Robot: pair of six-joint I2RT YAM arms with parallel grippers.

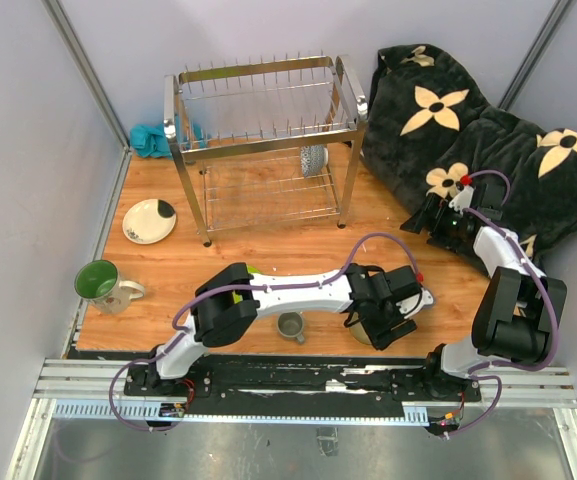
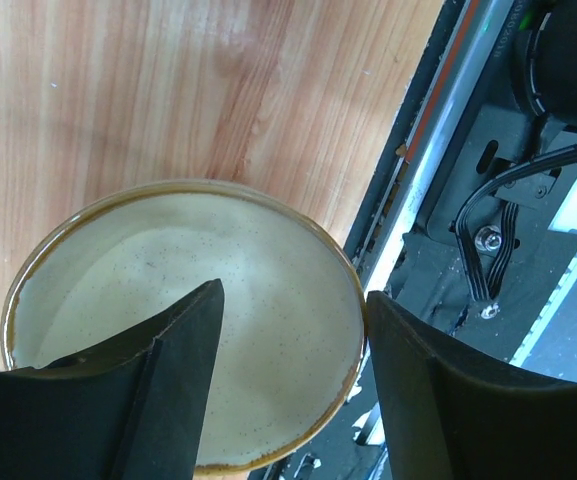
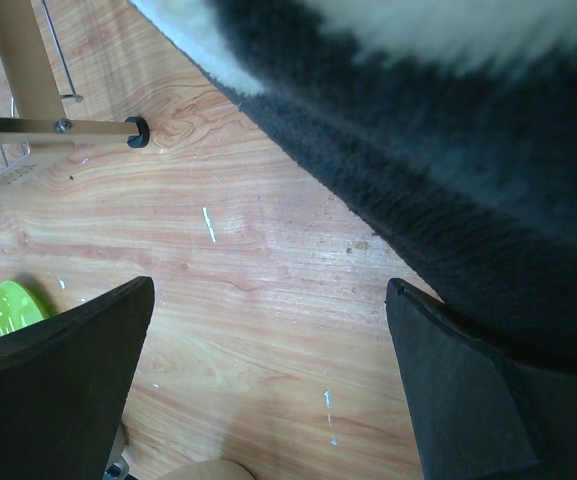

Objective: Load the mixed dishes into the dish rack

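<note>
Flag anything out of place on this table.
A black flowered blanket lies heaped over the table's far right corner beside the dish rack, plainly out of place. A teal cloth is bunched behind the rack's left end. Nothing looks spilled or broken.

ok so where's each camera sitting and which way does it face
top external: above and behind the left arm and right arm, both whole in view, looking down on the table, dish rack and blanket.
left wrist: on the left arm, looking down into the cream-yellow bowl at the table's near edge; its jaws straddle the rim, open.
right wrist: on the right arm, looking down at wood beside the blanket; its jaws stand wide, empty.
shared: top and right wrist both show the blanket and a rack leg.
</note>
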